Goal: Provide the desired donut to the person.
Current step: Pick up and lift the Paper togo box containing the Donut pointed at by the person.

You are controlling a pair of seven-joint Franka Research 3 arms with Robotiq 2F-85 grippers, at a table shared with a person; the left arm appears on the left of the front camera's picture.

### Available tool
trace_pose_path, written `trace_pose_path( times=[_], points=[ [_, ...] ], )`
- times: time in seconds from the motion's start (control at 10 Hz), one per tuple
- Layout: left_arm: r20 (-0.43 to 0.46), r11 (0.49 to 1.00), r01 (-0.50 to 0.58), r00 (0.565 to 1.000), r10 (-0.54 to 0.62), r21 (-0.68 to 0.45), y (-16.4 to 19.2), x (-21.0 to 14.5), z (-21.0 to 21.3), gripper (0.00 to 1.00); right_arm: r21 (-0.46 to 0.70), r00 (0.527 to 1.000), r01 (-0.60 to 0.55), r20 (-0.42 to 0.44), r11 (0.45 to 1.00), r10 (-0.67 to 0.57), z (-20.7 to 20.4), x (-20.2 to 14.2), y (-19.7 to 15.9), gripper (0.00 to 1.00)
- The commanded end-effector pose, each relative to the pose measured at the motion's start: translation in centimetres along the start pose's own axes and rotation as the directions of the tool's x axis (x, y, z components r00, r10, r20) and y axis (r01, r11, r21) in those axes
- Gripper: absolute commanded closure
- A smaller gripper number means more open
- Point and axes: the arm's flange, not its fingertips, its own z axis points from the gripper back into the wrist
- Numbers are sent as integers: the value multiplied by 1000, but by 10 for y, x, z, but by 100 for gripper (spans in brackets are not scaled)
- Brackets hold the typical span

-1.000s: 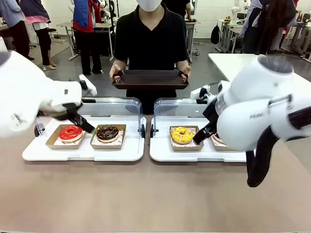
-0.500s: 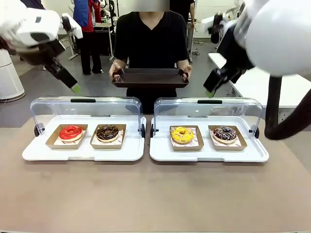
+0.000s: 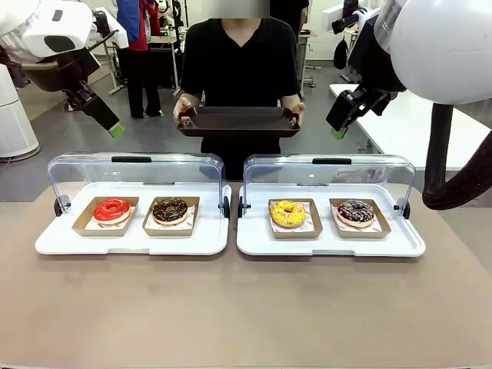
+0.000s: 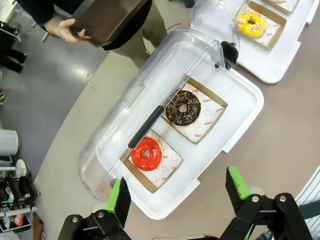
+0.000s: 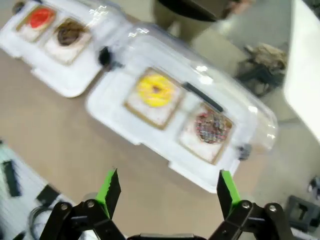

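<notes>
Front view: a second ago both my arms were down at the two white cases, and now they've swung up and away. My left gripper (image 3: 114, 127) hangs high on the left and my right gripper (image 3: 338, 131) high on the right, both well clear of the table. The clear lids (image 3: 131, 173) stand tipped back, so all four donuts are exposed: red donut (image 3: 112, 209), chocolate donut (image 3: 170, 209), yellow donut (image 3: 287, 213) and sprinkled donut (image 3: 356, 211), each on its own card tray. The person (image 3: 238, 69) waits at the far side with a dark tray (image 3: 238, 121) held in both hands.

Left wrist view: my green pads (image 4: 119, 200) are spread wide with nothing between them, looking down on the red and chocolate donuts.

Right wrist view: bit blurry, same deal. Fingers wide and empty above the yellow and sprinkled ones.

So my take: the cases are open and I've backed off, but nothing's picked yet. The person isn't pointing, so I honestly can't tell which donut they want.
</notes>
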Motion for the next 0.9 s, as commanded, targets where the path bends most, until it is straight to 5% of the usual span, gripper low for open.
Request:
trace_pose_path(
  times=[0.0, 0.1, 0.5, 0.6, 0.8],
  points=[
    [18, 970, -25, 999, 30, -241, 30, -4, 8, 0, 508, 999, 12, -49, 861, 15, 7, -8, -59, 0],
    [45, 916, -14, 998, 35, -400, 57, -12, 14, 0, 663, 999, 33, -35, 748, -14, 17, -12, -98, 0],
    [227, 688, 147, 973, 26, -710, 132, -54, 10, 0, 868, 992, -86, 121, 490, -41, 13, -47, -217, 0],
    [288, 667, 189, 957, 40, -721, 148, -66, 7, 0, 890, 985, -115, 160, 442, -65, 8, -62, -240, 0],
    [393, 650, 253, 916, 77, -717, 169, -102, 2, 0, 875, 972, -190, 233, 446, -42, -6, -98, -273, 0]
  ],
)
